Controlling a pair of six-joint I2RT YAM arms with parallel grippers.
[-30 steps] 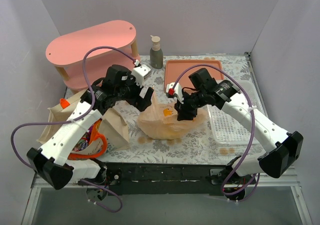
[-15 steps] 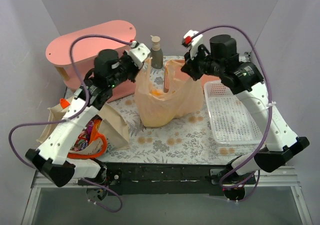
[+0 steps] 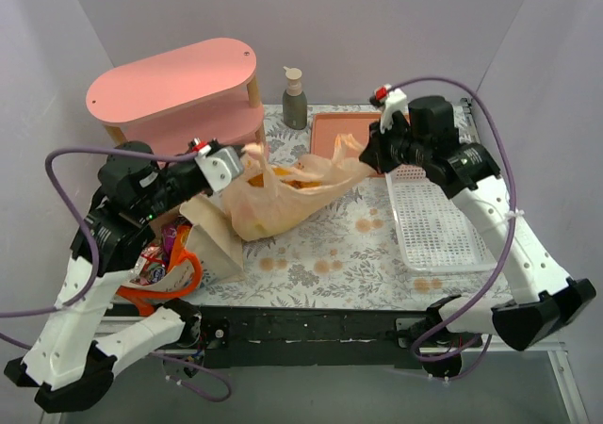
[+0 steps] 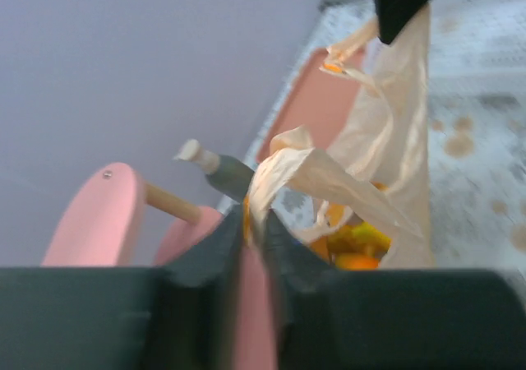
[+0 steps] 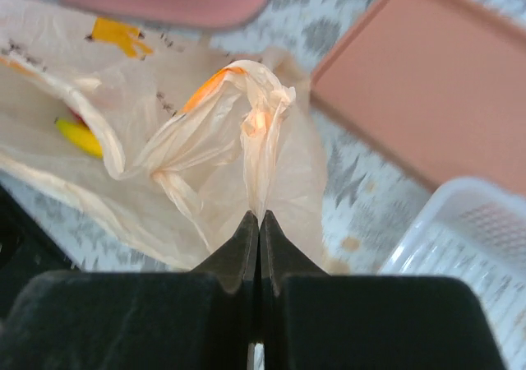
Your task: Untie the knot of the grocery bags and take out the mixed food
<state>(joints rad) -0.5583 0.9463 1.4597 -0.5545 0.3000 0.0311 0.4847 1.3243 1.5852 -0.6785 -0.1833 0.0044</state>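
Observation:
The tan plastic grocery bag hangs sideways, pulled out between both grippers. My left gripper is shut on one twisted handle, pinched at the fingertips. My right gripper is shut on the other handle, jaws pressed together. Yellow and orange food shows inside the bag, with a banana seen through the plastic. The cream canvas tote with orange handles sits at the left, snack packets in its mouth.
A pink oval shelf stands at the back left, with a grey pump bottle beside it. A salmon tray lies behind the bag. A white mesh basket sits at the right, under my right arm.
The bag, held high and upright between both grippers, has been lifted higher and now stretches sideways. My left arm has swung left and toward the front; my right gripper has moved right.

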